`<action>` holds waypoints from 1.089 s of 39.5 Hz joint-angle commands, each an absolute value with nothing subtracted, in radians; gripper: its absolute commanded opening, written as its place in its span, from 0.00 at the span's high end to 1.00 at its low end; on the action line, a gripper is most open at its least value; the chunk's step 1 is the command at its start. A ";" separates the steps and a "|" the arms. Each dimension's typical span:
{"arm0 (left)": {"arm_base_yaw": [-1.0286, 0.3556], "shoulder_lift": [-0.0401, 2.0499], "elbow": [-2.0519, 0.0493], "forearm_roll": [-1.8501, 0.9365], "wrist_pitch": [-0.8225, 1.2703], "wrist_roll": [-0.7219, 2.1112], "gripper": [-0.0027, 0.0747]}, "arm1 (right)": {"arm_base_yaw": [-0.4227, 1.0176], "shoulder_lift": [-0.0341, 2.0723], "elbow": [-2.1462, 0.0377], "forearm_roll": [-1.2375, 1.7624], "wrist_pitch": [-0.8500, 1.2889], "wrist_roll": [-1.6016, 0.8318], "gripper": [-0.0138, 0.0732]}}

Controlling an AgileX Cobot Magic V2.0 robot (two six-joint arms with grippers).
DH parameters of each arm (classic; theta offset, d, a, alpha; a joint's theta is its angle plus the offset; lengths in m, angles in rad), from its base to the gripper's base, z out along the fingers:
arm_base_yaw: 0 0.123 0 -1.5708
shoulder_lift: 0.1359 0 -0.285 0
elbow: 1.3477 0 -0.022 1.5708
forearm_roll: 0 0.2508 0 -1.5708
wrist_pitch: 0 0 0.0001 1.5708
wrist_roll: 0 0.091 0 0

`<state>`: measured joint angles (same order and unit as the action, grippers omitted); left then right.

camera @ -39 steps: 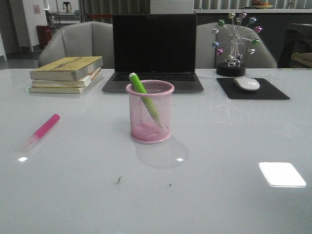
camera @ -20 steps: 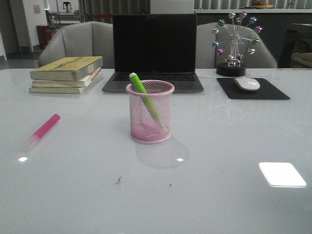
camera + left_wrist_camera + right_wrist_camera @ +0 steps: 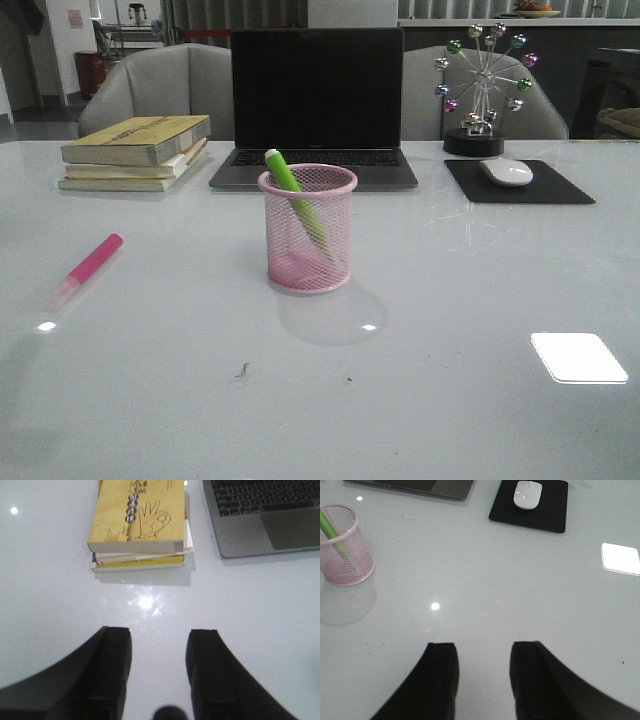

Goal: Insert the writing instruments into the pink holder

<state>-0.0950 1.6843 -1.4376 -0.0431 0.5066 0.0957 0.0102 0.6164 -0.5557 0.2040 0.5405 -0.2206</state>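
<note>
The pink mesh holder (image 3: 307,228) stands mid-table in front of the laptop, with the lime green marker (image 3: 293,196) leaning inside it, its tip above the rim. The pink marker (image 3: 90,265) lies flat on the table far to the left of the holder. Only part of my left gripper shows in the front view, at the top left corner. My left gripper (image 3: 159,636) is open over bare table near the book stack, holding nothing. My right gripper (image 3: 483,649) is open over bare table too; the holder (image 3: 346,545) with the green marker (image 3: 331,531) shows at the edge of its view.
A stack of books (image 3: 135,151) sits at the back left, a laptop (image 3: 315,105) behind the holder. At the back right lie a white mouse (image 3: 506,171) on a black pad (image 3: 518,183) and a ferris-wheel ornament (image 3: 482,92). Chairs stand beyond the table.
</note>
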 commanded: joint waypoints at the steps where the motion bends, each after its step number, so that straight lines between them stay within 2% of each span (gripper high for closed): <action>1: -0.091 1.716 -1.527 -0.052 0.504 0.090 0.53 | 0.003 0.613 -0.585 0.204 0.461 -0.228 0.40; 18: -0.148 1.911 -1.587 -0.086 0.651 0.090 0.53 | 0.003 0.613 -0.585 0.204 0.461 -0.228 0.40; 29: -0.221 1.972 -1.587 -0.092 0.722 0.087 0.53 | 0.003 0.613 -0.585 0.204 0.461 -0.228 0.40; 43: -0.223 2.009 -1.587 -0.112 0.800 0.059 0.53 | 0.003 0.613 -0.585 0.204 0.469 -0.228 0.40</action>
